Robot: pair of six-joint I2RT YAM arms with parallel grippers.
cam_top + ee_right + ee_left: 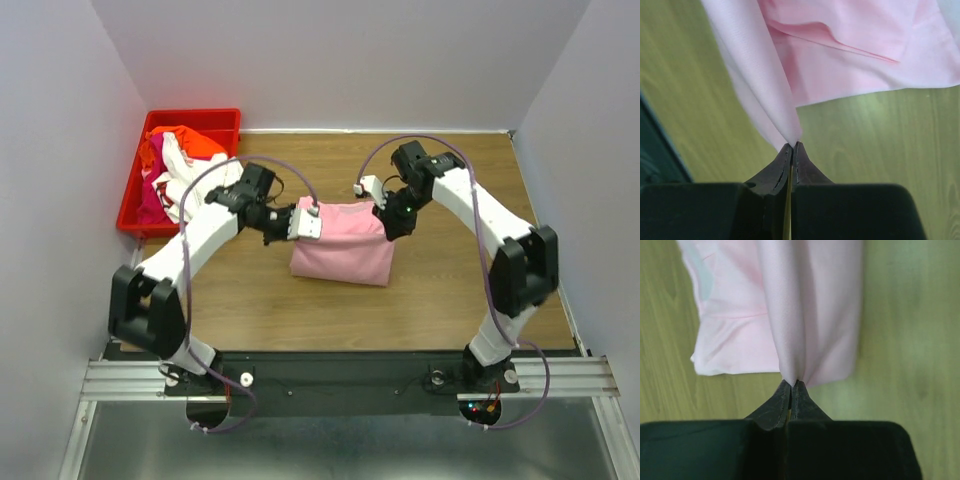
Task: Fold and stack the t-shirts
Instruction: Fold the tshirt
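My left fingers [790, 392] are clenched on the pink shirt [340, 250] at its 9 o'clock side, my right fingers [791, 152] on its 3 o'clock side. It lies mid worktop [450, 290], middle lifted. Other shirts [175, 160] heap in the bin [135, 170] at 10 o'clock.

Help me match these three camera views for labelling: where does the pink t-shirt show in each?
Top external: pink t-shirt at table centre, held between the left gripper and the right gripper.
Left wrist: upper middle, a fold pinched in the left gripper.
Right wrist: across the top, a fold pinched in the right gripper.
Shared landmark: the wooden table under the shirt.
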